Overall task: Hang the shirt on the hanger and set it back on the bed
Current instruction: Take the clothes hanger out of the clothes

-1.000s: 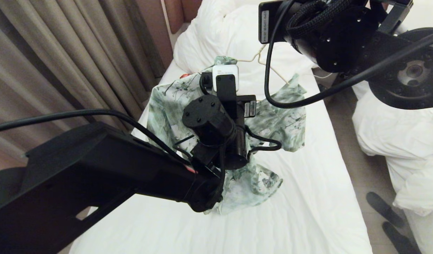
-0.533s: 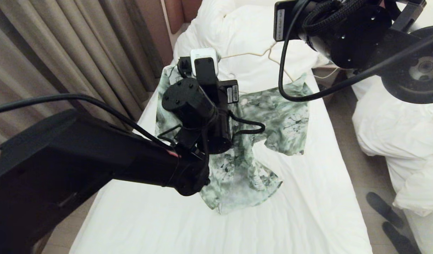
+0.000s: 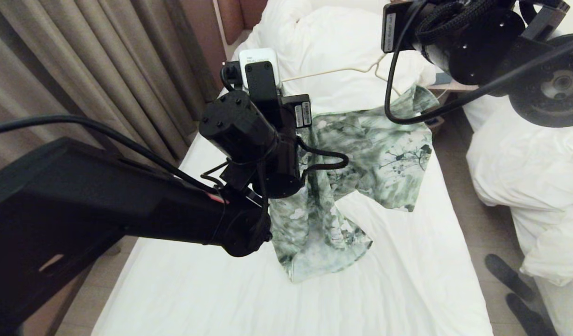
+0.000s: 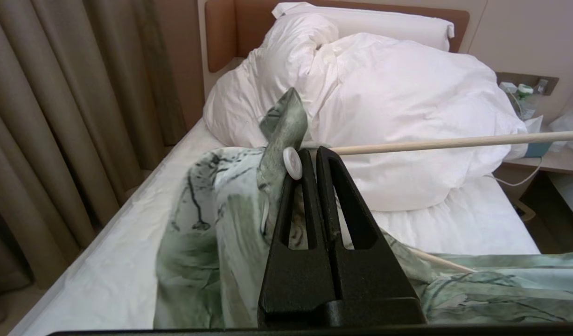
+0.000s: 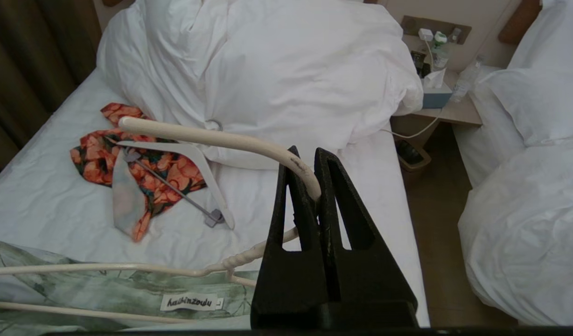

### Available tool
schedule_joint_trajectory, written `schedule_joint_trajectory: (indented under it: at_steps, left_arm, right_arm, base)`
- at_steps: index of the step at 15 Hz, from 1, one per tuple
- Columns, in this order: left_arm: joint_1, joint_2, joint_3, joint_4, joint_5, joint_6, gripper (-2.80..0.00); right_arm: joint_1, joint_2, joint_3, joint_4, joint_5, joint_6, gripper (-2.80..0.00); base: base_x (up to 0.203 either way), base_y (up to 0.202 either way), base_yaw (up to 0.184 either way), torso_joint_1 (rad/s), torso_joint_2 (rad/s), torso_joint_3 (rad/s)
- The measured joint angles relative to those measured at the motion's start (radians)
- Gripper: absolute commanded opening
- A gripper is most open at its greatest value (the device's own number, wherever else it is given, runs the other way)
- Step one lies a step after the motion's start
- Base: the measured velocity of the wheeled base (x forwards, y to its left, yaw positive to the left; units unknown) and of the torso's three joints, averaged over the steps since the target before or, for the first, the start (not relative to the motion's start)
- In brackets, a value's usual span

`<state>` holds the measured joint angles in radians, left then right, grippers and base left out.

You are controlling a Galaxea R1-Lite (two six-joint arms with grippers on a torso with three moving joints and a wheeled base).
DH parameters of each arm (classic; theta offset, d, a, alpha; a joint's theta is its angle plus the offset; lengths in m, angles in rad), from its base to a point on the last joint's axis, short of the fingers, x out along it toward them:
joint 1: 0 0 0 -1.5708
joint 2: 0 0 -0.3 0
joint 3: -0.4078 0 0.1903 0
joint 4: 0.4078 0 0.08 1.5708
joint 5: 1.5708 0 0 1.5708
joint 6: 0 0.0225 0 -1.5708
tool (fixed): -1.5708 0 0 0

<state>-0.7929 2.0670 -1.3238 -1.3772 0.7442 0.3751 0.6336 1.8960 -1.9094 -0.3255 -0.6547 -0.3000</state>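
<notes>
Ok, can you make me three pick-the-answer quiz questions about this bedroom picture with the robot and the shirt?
1. Where does the orange flowered garment lie?
A. on the floor
B. on the bed's sheet near the duvet
C. in a gripper

2. What colour is the shirt?
A. green and white
B. red
C. plain black

3. What is the right gripper doing?
A. open, empty
B. shut on the hanger's hook
C. shut on the duvet

Answers: 1 B, it lies on the white bed beside the duvet. 2 A, green-and-white pattern. 3 B, its fingers pinch the cream hanger.
</notes>
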Motion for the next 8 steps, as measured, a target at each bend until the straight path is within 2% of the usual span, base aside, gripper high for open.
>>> schedule_joint_trajectory:
  at_steps: [4, 8]
  left_arm:
    - [0.02, 0.007, 0.0, 0.012, 0.002, 0.0, -2.8]
    - [0.1, 0.017, -0.026, 0.037, -0.001, -0.003, -2.8]
  right_arm:
    - [-0.012, -0.001, -0.004, 0.0, 0.002, 0.0, -2.8]
    - [-0.021, -0.007, 0.001, -0.001, 0.002, 0.0, -2.8]
  base:
    - [0.0, 0.0, 0.0, 0.0, 0.0, 0.0]
    - [0.0, 0.0, 0.0, 0.0, 0.0, 0.0]
